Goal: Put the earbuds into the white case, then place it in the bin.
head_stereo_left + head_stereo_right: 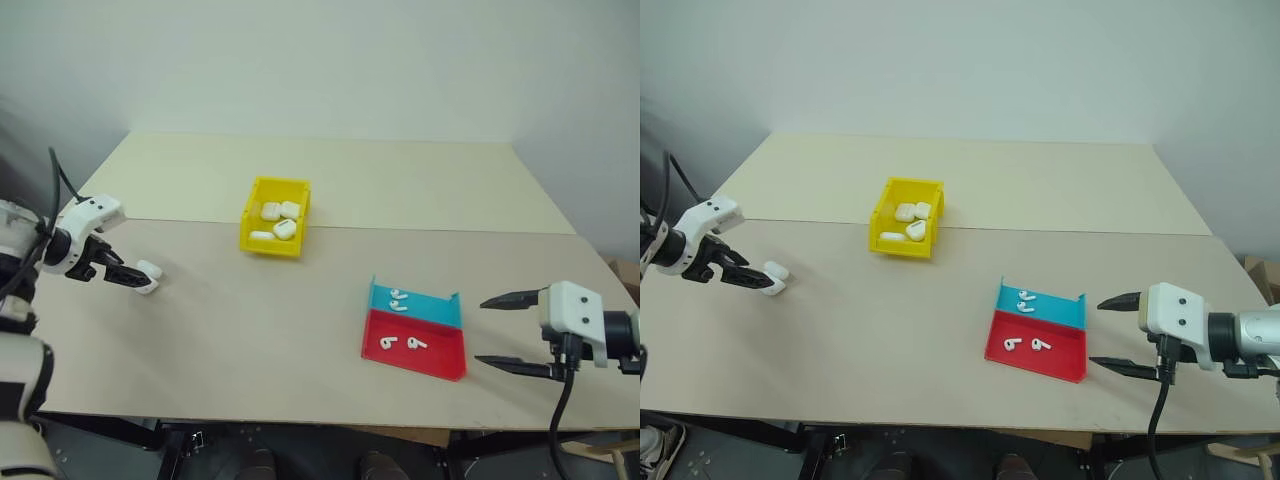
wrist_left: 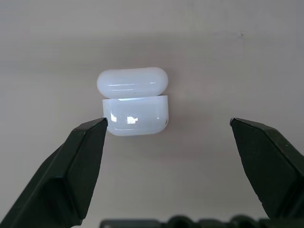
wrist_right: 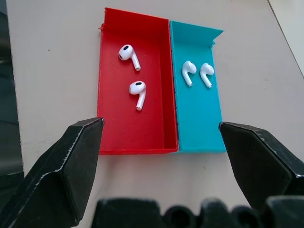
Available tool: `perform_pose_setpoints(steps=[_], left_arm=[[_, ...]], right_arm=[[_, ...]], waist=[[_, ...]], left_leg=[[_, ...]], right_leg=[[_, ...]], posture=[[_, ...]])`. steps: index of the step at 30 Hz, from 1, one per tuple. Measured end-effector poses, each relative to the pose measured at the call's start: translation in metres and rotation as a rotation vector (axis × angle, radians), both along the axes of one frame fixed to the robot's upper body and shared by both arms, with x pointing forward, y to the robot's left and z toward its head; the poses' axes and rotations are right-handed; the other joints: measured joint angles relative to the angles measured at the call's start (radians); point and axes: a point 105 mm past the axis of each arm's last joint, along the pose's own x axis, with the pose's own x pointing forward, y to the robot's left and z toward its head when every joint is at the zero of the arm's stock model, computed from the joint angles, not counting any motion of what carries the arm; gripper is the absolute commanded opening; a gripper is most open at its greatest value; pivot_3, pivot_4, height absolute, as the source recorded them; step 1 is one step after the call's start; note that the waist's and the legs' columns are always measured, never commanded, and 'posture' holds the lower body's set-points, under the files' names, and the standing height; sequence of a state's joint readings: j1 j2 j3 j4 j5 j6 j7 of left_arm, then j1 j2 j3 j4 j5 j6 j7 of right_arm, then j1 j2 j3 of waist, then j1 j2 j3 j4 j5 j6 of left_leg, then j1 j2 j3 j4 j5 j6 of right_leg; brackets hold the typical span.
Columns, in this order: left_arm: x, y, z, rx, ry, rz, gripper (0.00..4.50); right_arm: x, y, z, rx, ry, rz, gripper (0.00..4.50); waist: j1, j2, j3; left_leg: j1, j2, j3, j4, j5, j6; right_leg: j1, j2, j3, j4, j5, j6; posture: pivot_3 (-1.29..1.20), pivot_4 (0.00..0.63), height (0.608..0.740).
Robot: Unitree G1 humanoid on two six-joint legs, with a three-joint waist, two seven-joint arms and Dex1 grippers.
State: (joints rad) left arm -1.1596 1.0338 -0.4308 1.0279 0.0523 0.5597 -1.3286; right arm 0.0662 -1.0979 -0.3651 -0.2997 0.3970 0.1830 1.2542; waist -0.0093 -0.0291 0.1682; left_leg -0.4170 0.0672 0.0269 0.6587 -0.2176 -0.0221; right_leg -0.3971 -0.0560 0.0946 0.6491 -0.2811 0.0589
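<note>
Yellow plastic marks our landmark: the bin [image 1: 275, 229] sits near the middle of the pale table [image 1: 250, 330], and we place everything else by it. Inside it we count four closed white cases [image 1: 277, 222] lying together.

Well to the left of the bin, and nearer the robot, the white case [image 2: 134, 102] rests on the table with its lid raised. In the left wrist view we see the left gripper [image 1: 143, 280] spread wide around it, one fingertip right beside the case's lower corner (whether it actually touches we cannot tell) and the other well clear.

To the right of the bin, and nearer the robot, lies the tray [image 3: 142, 137] with a red half and a blue half side by side. We see the earbuds [image 3: 134, 76] here: two in the red half, and another pair [image 3: 198, 73] in the blue half, which is the half closer to the bin.

Farther right of the bin, just beyond the tray, the right gripper [image 1: 496, 331] hangs with its jaws wide apart and nothing between them, pointing towards the tray.
</note>
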Motion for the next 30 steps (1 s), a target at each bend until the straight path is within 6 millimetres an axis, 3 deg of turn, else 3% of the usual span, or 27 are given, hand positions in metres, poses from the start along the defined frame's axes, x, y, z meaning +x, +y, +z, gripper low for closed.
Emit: perform_pose_setpoints(steps=[6, 30], left_arm=[[0.004, 0.008, -0.023, 0.03, 0.016, 0.056, 4.5], [0.014, -0.004, -0.042, 0.047, 0.02, 0.033, 4.5]], right_arm=[[-0.002, 0.0, -0.003, -0.001, 0.011, -0.012, 4.48], [0.001, -0.003, -0.005, -0.019, -0.014, -0.061, 4.48]], waist=[[-0.005, -0.001, 0.0], [-0.003, -0.001, 0.0]], left_leg=[[0.0, 0.0, 0.0, 0.0, 0.0, 0.0], [0.0, 0.0, -0.001, 0.001, 0.0, 0.0]], right_leg=[[0.0, 0.0, 0.0, 0.001, 0.0, 0.0], [0.001, 0.0, 0.0, 0.002, 0.001, 0.001]], posture=[[0.0, 0.15, 0.74], [0.0, 0.15, 0.74]])
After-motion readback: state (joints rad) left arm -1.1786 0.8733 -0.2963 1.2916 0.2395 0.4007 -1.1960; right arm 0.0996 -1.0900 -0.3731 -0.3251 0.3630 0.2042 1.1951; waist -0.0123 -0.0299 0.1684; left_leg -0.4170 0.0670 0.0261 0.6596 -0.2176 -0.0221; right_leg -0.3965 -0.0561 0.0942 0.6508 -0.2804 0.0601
